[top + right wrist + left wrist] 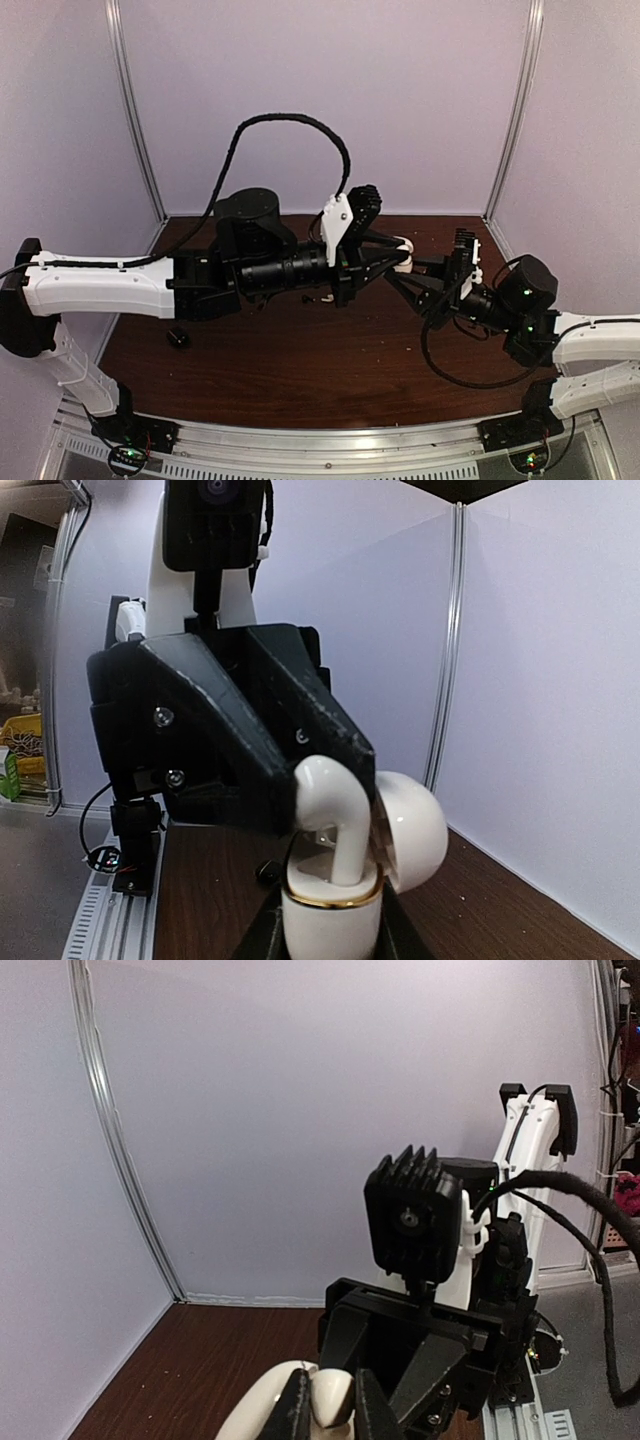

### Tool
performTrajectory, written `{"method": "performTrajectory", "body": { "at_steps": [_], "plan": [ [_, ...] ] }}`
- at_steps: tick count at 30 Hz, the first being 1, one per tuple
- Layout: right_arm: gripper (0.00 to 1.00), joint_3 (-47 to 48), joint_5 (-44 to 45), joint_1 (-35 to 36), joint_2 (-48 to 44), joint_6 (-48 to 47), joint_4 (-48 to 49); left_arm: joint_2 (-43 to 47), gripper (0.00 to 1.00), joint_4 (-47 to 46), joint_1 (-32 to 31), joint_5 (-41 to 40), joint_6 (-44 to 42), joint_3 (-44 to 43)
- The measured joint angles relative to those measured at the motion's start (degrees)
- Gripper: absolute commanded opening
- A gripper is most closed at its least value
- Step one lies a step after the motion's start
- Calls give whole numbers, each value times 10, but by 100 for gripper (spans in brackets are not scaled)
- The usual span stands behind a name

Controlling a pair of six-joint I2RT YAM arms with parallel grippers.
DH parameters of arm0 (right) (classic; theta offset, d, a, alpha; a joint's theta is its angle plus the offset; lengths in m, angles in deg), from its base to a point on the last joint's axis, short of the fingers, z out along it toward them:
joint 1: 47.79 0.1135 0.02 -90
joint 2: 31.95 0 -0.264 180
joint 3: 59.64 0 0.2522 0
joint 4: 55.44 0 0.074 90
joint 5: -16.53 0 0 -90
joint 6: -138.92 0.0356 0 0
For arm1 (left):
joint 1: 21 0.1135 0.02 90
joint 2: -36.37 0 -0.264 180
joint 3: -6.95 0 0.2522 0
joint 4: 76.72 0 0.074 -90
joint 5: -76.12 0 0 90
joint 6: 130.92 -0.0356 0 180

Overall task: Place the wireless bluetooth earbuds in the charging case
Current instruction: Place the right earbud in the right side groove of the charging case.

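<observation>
Meeting mid-air: left pincer pinching earbud, right pincer gripping case.

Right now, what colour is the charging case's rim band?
Gold; the rim band shows best in the right wrist view.

L arm, R arm meet mid-air, jaws clamped.

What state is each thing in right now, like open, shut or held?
charging case, lid open, held upright
white earbud, gripped, stem partly in the case
left end effector, shut on the white earbud
right end effector, shut on the charging case
</observation>
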Motion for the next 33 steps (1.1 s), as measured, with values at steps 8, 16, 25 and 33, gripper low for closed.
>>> {"method": "performTrajectory", "body": {
  "at_steps": [8, 16, 25, 33],
  "plan": [
    [0, -4, 0, 0, -5, 2, 1, -5, 13, 10, -1, -1, 0, -8],
    [0, -5, 0, 0, -9, 4, 3, -10, 22, 43, -2, -1, 0, -30],
    [0, -17, 8, 0, -12, 6, 12, -11, 40, 71, -5, -35, -2, -31],
    [0, -28, 17, 0, -14, 19, 22, -8, 47, 90, -5, -40, -8, -28]
  ]
}}
